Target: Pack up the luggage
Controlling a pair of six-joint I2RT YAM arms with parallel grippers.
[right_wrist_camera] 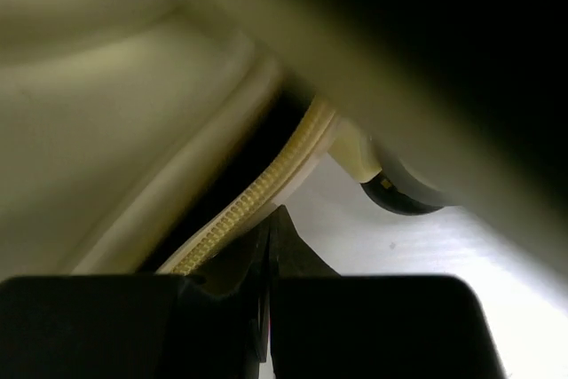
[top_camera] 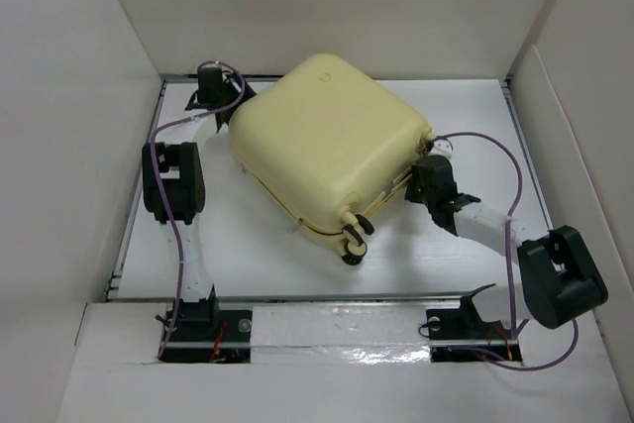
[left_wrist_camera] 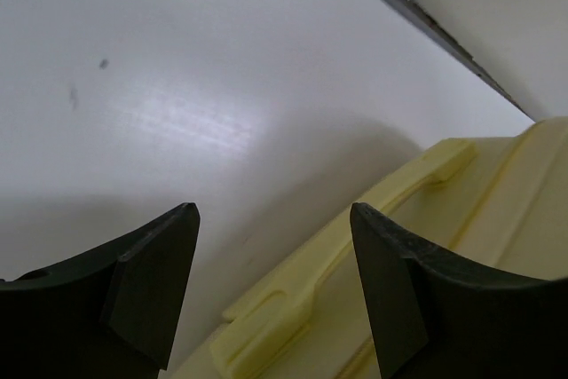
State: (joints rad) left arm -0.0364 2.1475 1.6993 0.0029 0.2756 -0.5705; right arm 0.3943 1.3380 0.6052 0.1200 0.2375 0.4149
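The pale yellow luggage (top_camera: 327,146) lies flat on the white table (top_camera: 475,111), lid down, with its wheels (top_camera: 354,242) toward the near side. My left gripper (top_camera: 236,98) is open at its far left corner. In the left wrist view my left gripper (left_wrist_camera: 273,210) has its jaws wide apart over the shell's (left_wrist_camera: 506,219) moulded yellow side handle (left_wrist_camera: 355,246), holding nothing. My right gripper (top_camera: 416,173) is shut at the luggage's right edge. In the right wrist view its tips (right_wrist_camera: 271,217) sit against the yellow zipper strip (right_wrist_camera: 266,179), below the shell (right_wrist_camera: 106,113), with a wheel (right_wrist_camera: 399,197) to the right.
White walls (top_camera: 59,146) enclose the table on the left, back and right. A metal rail (top_camera: 327,296) runs along the near edge by the arm bases. Purple cables (top_camera: 495,146) loop from both arms over the table.
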